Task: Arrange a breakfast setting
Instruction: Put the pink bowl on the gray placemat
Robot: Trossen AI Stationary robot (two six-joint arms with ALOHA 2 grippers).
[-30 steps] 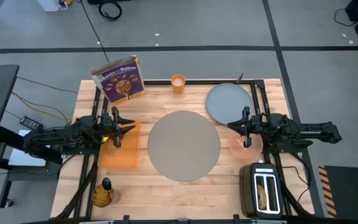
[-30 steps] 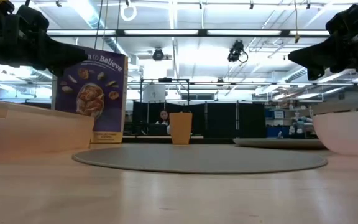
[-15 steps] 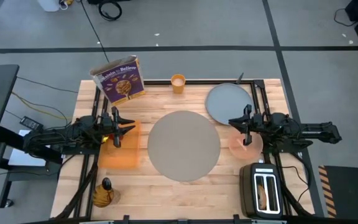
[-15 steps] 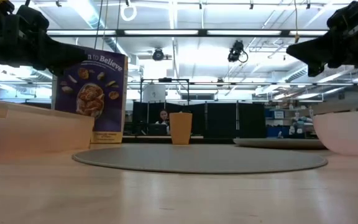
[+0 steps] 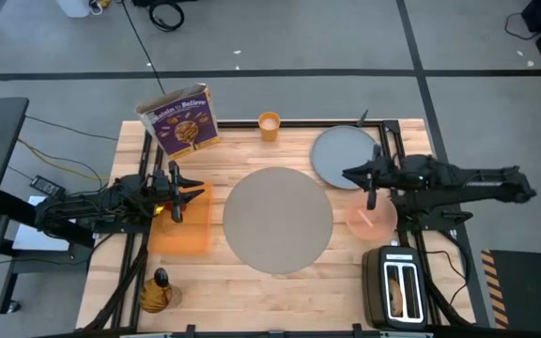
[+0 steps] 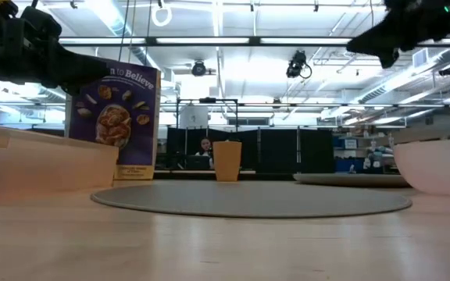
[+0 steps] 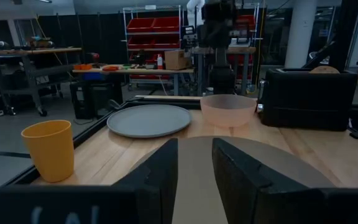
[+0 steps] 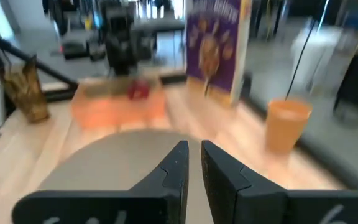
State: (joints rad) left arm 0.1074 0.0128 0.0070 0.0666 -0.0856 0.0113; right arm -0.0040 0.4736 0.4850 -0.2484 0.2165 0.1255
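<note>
Big round grey-beige mat (image 5: 277, 221) sits mid-table, between the two pincers, left of the right pincer (image 5: 353, 176); that right pincer hangs raised over the near edge of the smaller round grey plate (image 5: 345, 156), fingers (image 8: 174, 163) nearly together with a thin slit showing, nothing in them; the translucent pink bowl (image 5: 372, 218) lies just below and beside it, clear of the arm; the black toaster (image 5: 400, 287) with a toast slice (image 5: 399, 294) in one slot stands further along the same side; the purple cereal box (image 5: 180, 119) stands upright at the far corner; the left pincer (image 5: 191, 195) waits over the orange rectangular bin (image 5: 180, 223), fingers (image 7: 160, 174) a little apart and empty; the red apple (image 8: 138, 91) rests in that bin right by it; the small orange cup (image 5: 269, 125) stands at the far table edge, well apart from both.
</note>
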